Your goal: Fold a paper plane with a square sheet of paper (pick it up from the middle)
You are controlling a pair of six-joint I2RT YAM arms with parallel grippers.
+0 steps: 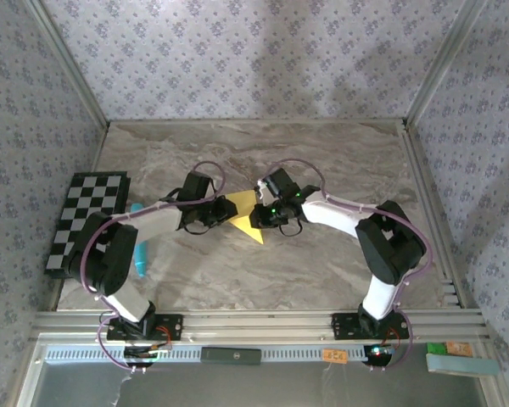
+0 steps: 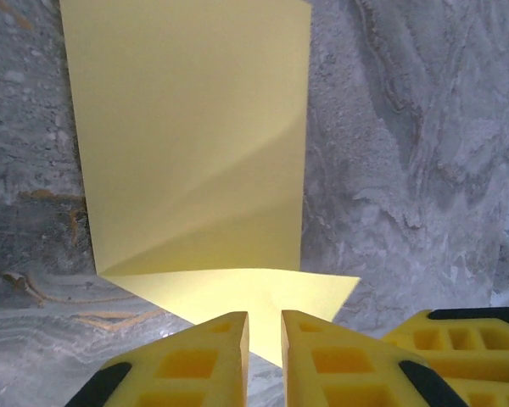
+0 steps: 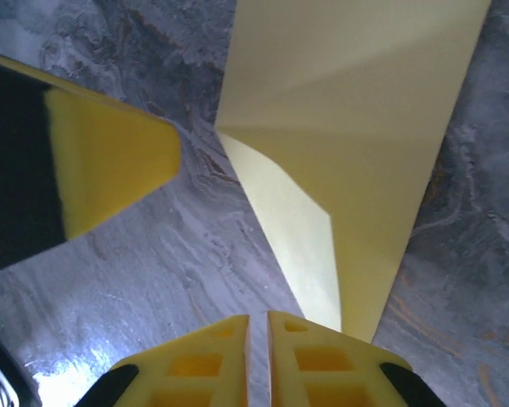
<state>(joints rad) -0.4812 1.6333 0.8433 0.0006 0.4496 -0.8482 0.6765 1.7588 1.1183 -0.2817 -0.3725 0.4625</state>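
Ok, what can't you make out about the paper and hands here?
Top view: sides of yellow paper, covered by left hand and right hand.
Left wrist view: paper's far edge, cut off at top.
Right wrist view: paper's tip, behind a finger; grip unclear.

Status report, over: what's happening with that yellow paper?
Left gripper slightly open near tip of yellow paper. Right gripper nearly shut beside it. Aside: pen, checkered board.

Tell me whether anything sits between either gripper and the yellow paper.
Nothing visible does. The left gripper and the right gripper both sit right at the edge of the folded yellow paper. The checkered board lies well off to the left.
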